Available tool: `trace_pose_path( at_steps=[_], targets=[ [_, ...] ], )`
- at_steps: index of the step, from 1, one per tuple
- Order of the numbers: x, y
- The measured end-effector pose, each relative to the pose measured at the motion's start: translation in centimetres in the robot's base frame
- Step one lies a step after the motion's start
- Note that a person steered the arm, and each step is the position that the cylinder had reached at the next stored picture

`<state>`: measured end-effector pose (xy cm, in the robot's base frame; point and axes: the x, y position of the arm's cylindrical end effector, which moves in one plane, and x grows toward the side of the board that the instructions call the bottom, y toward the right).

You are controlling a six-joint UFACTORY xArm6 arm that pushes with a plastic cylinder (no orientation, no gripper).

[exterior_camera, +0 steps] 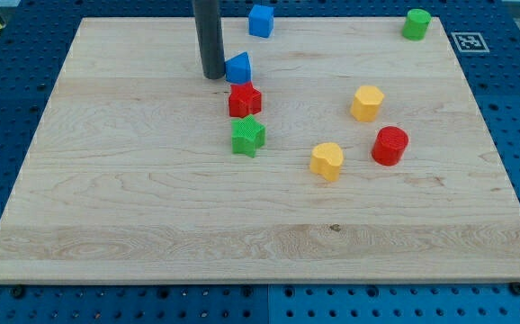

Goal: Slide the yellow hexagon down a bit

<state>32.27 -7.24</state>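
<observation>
The pale wooden bench sits on blue pegboard. I have no pincer here, only my tip, just left of a blue block. The yellow hexagon lies well right, above the red cylinder.

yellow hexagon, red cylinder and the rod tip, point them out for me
yellow hexagon (367,103): camera view, on its top face.
red cylinder (390,144): camera view, on its round top.
my tip (212,76): camera view, at the rod's very end, left of the blue block (238,68).

Yellow hexagon and yellow heart are showing beside red cylinder; pale wooden board is lying underneath.
</observation>
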Motion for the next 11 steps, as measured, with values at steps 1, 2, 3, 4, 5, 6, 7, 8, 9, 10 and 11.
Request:
trace_pose_path(
  at_steps=[1, 2, 3, 4, 5, 6, 7, 8, 9, 10, 11],
  targets=[
    [-0.8, -3.1],
    [-4.3, -3.7],
    [-6.6, 2.4],
    [-6.7, 9.6],
    [-3.7, 15.2],
    [0.6, 19.7],
    [3.2, 21.3],
    [3.2, 21.3],
    [3.3, 20.0],
    [5.1, 20.3],
    [6.9, 22.1]
  ],
)
